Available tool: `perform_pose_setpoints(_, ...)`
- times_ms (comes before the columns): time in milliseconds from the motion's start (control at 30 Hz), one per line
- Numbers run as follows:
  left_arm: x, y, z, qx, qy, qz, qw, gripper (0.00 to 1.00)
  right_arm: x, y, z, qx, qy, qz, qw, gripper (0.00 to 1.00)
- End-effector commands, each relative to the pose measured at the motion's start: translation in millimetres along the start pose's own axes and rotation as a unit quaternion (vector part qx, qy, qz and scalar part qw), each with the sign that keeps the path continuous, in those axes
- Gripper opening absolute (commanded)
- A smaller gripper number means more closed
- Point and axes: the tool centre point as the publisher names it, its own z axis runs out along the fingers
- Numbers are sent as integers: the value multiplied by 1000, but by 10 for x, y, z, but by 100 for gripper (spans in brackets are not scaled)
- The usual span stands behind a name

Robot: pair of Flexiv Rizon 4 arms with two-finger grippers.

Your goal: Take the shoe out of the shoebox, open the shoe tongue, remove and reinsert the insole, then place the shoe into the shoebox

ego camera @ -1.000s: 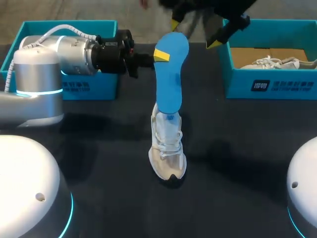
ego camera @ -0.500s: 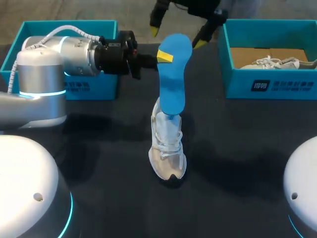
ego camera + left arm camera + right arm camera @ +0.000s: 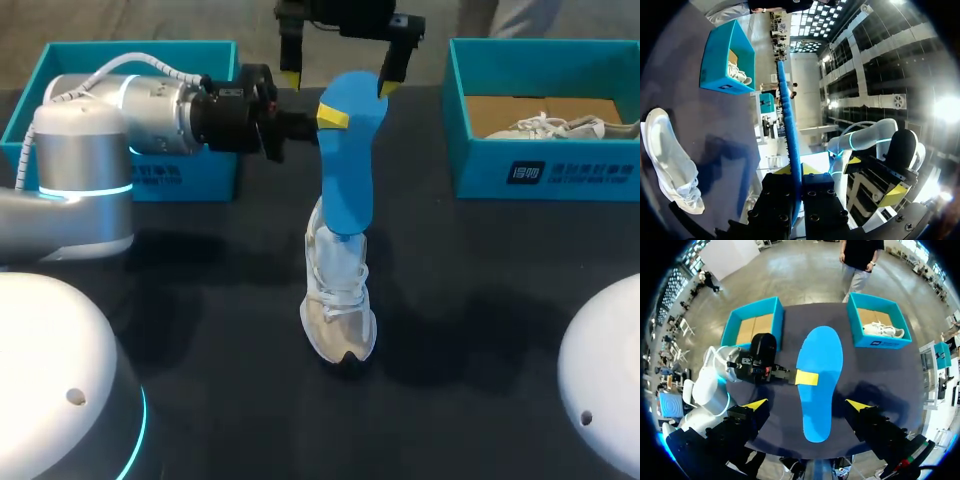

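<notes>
1. The left claw (image 3: 330, 114) is clamped on the insole (image 3: 346, 170) at one long edge, toward its broad end. One yellow tip lies flat on the upper face, and in the left wrist view the insole runs edge-on out from between the black fingers (image 3: 775, 200).
2. The right claw (image 3: 338, 84) hangs over the insole's far end, spread wide. In its own wrist view one yellow tip stands off each long edge with dark table (image 3: 480, 300) showing in both gaps, so it grips nothing.
3. The insole is bright blue, smooth and foot-shaped. It is held in the air over the middle of the table, its length running from the far edge toward the near edge.
4. The shoe (image 3: 340, 300) sits on the table near the middle, toe toward the near edge. It is off-white with white laces, sheer mesh sides and a dark patch at the toe tip. In the head view the insole's near end overlaps the heel opening; whether they touch I cannot tell.
5. The right shoebox (image 3: 600, 170) stands at the far right corner. It is teal with a brown card floor, and a second shoe (image 3: 545, 126), white, lies inside. Its front wall carries a label (image 3: 527, 172) — a black emblem beside two short lines of dark characters.
6. The left shoebox (image 3: 195, 175) stands at the far left corner in the same teal, and the left arm covers most of its front-wall print.
</notes>
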Motion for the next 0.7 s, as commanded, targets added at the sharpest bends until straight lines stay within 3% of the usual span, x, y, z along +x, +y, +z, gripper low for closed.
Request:
perform_pose_setpoints(33, -5, 22, 2, 4, 0, 0, 1000, 0, 42, 13, -12, -1, -45, 0, 999, 100)
perform_pose_setpoints(700, -1, 3, -2, 5, 2, 3, 1000, 0, 39, 25, -15, 0, -44, 3, 999, 100)
